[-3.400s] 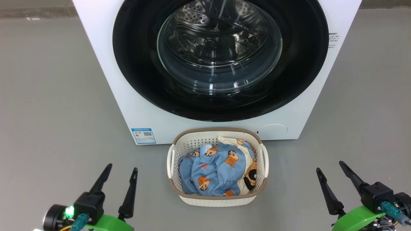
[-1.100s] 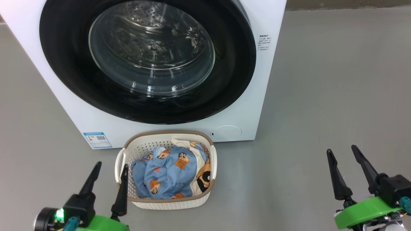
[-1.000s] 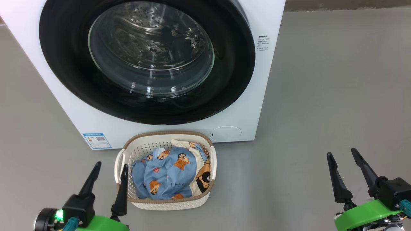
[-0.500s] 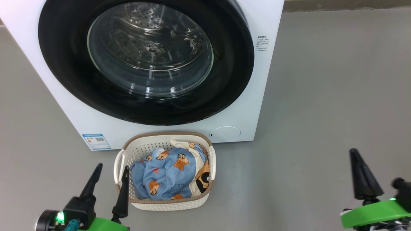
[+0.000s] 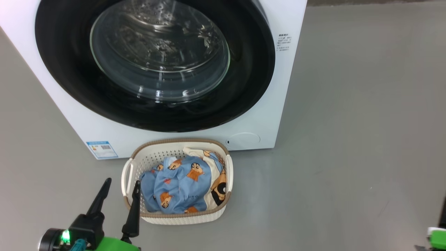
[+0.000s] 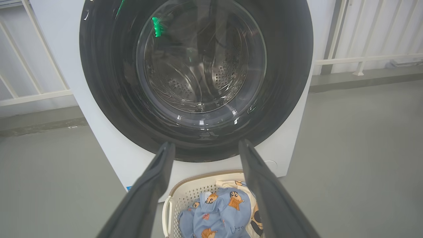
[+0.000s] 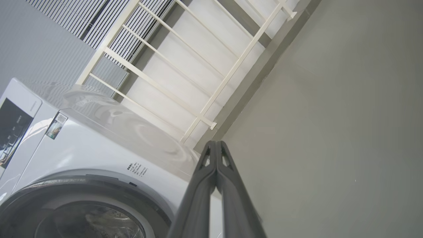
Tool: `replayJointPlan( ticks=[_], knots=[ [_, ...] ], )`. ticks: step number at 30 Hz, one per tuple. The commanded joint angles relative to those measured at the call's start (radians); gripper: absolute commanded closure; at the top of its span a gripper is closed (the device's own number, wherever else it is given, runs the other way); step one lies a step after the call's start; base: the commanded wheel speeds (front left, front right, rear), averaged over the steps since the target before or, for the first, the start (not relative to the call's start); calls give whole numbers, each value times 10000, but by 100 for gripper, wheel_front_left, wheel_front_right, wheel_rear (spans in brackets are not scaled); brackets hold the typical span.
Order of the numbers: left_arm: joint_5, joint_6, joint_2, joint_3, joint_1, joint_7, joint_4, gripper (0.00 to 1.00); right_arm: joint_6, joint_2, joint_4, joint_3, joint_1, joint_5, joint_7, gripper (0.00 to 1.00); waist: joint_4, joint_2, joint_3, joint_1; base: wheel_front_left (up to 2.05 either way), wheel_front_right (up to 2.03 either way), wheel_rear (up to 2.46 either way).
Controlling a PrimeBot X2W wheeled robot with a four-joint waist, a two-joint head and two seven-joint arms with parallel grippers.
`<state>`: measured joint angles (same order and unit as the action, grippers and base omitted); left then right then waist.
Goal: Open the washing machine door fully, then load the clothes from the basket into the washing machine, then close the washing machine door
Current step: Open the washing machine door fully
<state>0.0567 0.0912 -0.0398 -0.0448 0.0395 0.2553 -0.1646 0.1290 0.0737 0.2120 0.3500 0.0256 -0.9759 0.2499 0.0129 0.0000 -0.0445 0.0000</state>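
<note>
The white washing machine stands ahead, its door with the glossy black ring and glass bowl closed flat against the front. Below it the cream basket sits on the floor, holding the light-blue printed clothes. My left gripper is open and empty, its fingers just left of the basket's near corner. In the left wrist view the left gripper frames the door above the basket. In the right wrist view my right gripper is shut on nothing, raised off to the machine's right side.
Bare grey floor spreads to the right of the machine. A white railing and a grey kerb run along the back wall behind it. A green part of my right wrist peeks in at the lower right corner.
My right gripper snapped shut and slid out of the head view's lower right. The head camera shifted a little; my left gripper stays open beside the basket.
</note>
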Motion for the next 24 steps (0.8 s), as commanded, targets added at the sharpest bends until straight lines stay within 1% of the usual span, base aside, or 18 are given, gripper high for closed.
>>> replayJointPlan(
  ticks=[1, 3, 4, 6, 9, 12, 16, 19, 20, 24],
  knots=[
    [-105, -65, -105, 316, 208, 65, 303, 0, 17, 309, -112, -139, 476, -437, 118, 100, 19, 0, -107, 0, 0, 0, 0],
    [-126, -70, -105, 306, 255, 65, 314, 0, 17, 582, 188, 23, 633, -1447, 118, 100, 44, 0, -231, 0, 0, 0, 0],
    [-145, -78, -105, 289, 302, 65, 345, 0, 17, 887, 444, 75, 774, -2388, 118, 100, 74, 0, -364, 0, 0, 0, 0],
    [-165, -97, -105, 273, 351, 65, 377, 0, 17, 1297, 630, -40, 917, -3357, -30, 100, 106, 0, -522, 0, 0, 0, 0],
    [-151, -134, -105, 246, 443, 65, 409, 0, 17, 1878, 784, -124, 1130, -4506, -420, 100, 173, 0, -777, 0, 0, 0, 0],
    [-151, -181, -105, 193, 505, 65, 460, 0, 17, 2295, 757, 1, 1386, -5485, -940, 100, 250, 0, -1024, 0, 0, 0, 0],
    [-119, -274, -105, 76, 594, 65, 544, 0, 17, 2843, 844, 357, 1817, -6324, -1799, 100, 378, 0, -1431, 0, 0, 0, 0],
    [-70, -317, -105, 25, 699, 65, 603, 0, 17, 3198, 1006, 660, 2186, -6600, -2347, 100, 508, 0, -1715, 0, 0, 0, 0],
    [-70, -317, -105, 25, 699, 65, 603, 0, 17, 3198, 1006, 660, 2186, -6600, -2347, 100, 508, 0, -1715, 0, 0, 0, 0],
    [-60, -381, -105, -52, 815, 65, 744, 0, 17, 3551, 1189, 1047, 2720, -6788, -3026, 100, 689, 0, -2084, 0, 0, 0, 0]
  ],
)
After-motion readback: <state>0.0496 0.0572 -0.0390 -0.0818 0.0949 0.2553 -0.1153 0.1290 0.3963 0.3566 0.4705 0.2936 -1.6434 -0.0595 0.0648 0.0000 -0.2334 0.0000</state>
